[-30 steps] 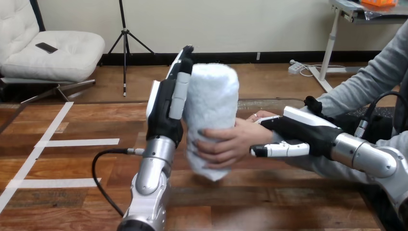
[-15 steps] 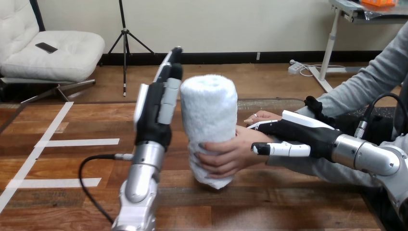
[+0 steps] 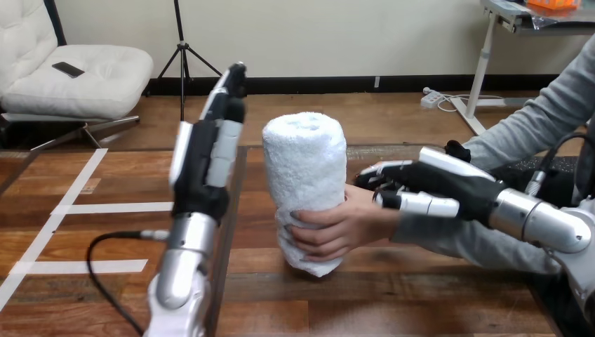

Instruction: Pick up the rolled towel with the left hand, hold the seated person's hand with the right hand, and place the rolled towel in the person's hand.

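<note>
Since one second ago the left hand (image 3: 203, 158) has moved to the left, off the rolled towel (image 3: 305, 165). It now stands apart from the towel, with its fingers straight, close together and pointing up. Over the wooden table (image 3: 421, 295) the rolled towel stands upright. The right hand (image 3: 438, 186) is over the person's wrist, just right of the towel; I cannot tell whether it grips the wrist. The person's hand (image 3: 340, 228) is closed around the towel's lower part.
</note>
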Tool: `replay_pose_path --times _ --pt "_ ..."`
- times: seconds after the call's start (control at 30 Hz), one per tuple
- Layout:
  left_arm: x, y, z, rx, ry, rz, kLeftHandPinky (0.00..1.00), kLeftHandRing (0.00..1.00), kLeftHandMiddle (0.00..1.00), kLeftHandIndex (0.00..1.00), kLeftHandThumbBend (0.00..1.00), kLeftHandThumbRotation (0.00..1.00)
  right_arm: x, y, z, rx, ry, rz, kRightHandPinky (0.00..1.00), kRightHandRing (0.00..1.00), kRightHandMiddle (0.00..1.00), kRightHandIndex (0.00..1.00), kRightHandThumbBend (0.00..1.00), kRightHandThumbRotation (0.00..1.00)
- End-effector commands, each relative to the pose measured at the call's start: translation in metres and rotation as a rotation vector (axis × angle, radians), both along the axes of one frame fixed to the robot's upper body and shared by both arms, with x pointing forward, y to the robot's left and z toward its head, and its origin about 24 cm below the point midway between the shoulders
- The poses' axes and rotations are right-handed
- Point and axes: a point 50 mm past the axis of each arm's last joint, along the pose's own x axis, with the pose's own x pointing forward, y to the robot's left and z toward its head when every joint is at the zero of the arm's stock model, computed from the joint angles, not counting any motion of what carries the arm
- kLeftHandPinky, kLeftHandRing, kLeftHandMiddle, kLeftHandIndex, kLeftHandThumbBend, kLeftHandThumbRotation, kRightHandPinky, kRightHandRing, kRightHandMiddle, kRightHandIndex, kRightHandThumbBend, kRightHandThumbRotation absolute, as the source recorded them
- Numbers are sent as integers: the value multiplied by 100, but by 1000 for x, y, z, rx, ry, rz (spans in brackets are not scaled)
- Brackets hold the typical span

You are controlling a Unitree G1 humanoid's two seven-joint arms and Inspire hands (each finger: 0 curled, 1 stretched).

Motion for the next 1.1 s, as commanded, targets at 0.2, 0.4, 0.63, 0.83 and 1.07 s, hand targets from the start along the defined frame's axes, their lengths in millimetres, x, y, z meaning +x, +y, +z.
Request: replay_pose_path --times 0.2,0.4,0.63,0.83,1.07 --pt "-16 18 19 5 -85 9 96 96 94 91 99 100 1 -10 17 126 -102 -75 76 81 83 84 100 100" --pt "-30 25 19 -17 -91 6 97 95 93 90 93 100 -3 -12 15 210 -126 -115 79 82 84 85 100 100" --pt "-43 30 19 -36 -104 9 97 94 92 89 88 100 -8 -10 13 302 -152 -140 81 84 85 86 100 100" --pt "-54 34 19 -32 -120 15 97 92 91 87 84 100 -13 -7 11 375 -166 -161 84 86 87 88 100 100" --pt "-67 39 19 -27 -131 10 95 91 90 86 83 100 -19 -1 12 455 -203 -159 88 89 89 90 100 100"
